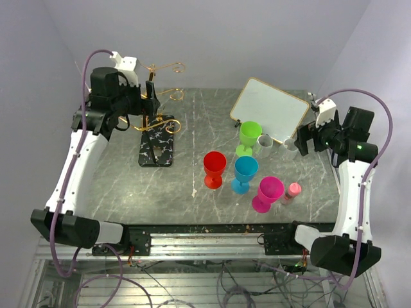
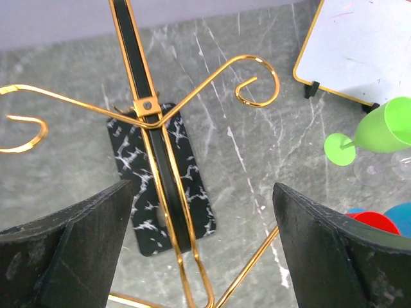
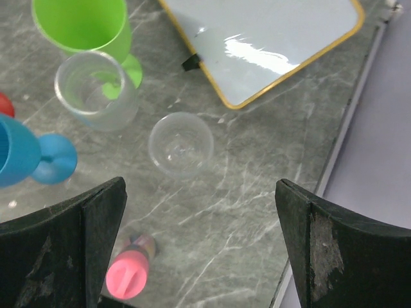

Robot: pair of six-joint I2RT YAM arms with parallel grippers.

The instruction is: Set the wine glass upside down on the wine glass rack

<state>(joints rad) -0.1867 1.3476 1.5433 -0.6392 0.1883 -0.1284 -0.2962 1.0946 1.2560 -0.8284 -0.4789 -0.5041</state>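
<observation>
Left gripper [image 2: 202, 187] (agape) | wine glass rack [image 2: 147, 109] — gold, spiral-tipped arms

I see the grey marble table [image 1: 192, 128] carrying: wine glass rack [image 1: 156, 149] back left, whiteboard [image 1: 270, 108] back right; green goblet [image 1: 250, 135], red goblet [image 1: 214, 168], blue goblet [image 1: 244, 172], magenta goblet [image 1: 268, 192] upright; two clear cups [image 1: 264, 142] beside green; pink-capped bottle [image 1: 292, 191] by magenta.

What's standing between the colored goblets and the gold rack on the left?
Nothing on the table does: the stretch between the red goblet and the wine glass rack is bare. The left tool, open and empty, hangs right at the rack's post, though, so it may crowd the arms.
</observation>
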